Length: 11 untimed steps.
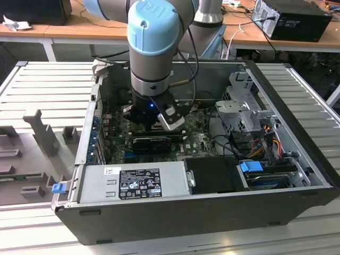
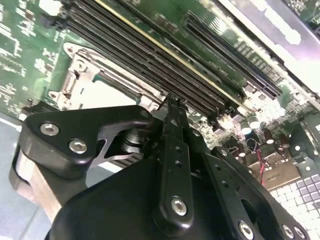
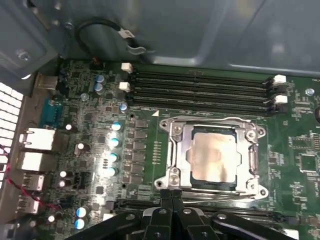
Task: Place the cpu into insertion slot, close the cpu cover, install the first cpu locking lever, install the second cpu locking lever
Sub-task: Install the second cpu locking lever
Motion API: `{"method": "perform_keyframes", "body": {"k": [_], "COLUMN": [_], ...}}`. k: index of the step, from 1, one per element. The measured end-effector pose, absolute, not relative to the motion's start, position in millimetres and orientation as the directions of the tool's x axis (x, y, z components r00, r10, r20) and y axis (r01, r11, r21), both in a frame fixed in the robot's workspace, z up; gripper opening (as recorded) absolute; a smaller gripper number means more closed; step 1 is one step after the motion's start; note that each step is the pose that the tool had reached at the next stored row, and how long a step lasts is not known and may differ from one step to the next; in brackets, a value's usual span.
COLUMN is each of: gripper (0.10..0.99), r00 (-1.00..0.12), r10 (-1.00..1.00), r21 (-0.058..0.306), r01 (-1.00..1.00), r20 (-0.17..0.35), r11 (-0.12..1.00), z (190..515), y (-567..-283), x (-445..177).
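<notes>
Open computer case (image 1: 212, 202) on slatted table (image 1: 48, 85), arm reaching down inside. Motherboard (image 3: 100, 125) under gripper (image 3: 171, 196); fingers pressed together, holding nothing. Insertion slot (image 3: 172, 172) just beside fingertips (memory slots on both sides). Cpu cover (image 3: 184, 150) lies closed, flat. Cpu (image 3: 214, 156) seated in slot, face showing through cover window.

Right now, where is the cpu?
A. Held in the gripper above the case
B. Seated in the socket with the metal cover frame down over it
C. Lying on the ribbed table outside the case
B: in the first wrist view the cpu sits in the socket, framed by the cover, with the gripper at the socket's edge.
</notes>
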State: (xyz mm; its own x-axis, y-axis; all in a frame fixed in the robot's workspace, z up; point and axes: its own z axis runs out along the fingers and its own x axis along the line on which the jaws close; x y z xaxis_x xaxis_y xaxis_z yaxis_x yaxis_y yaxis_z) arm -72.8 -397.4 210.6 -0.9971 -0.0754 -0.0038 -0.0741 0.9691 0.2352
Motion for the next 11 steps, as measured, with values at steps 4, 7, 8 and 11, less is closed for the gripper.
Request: {"method": "perform_keyframes", "body": {"k": [4,7,8,11], "gripper": [0.106,0.106,0.106,0.106], "r00": [-0.997,-0.997,-0.997,-0.997], "r10": [-0.075,-0.075,-0.075,-0.075], "r21": [0.254,0.270,0.281,0.298], "r01": [-0.074,-0.074,-0.074,-0.074], "r20": [-0.005,-0.006,-0.007,-0.009], "r11": [0.965,0.960,0.957,0.952], "z": [203,200,199,196], "y": [-398,-398,-398,-398], "x": [-76,-76,-76,-76]}}
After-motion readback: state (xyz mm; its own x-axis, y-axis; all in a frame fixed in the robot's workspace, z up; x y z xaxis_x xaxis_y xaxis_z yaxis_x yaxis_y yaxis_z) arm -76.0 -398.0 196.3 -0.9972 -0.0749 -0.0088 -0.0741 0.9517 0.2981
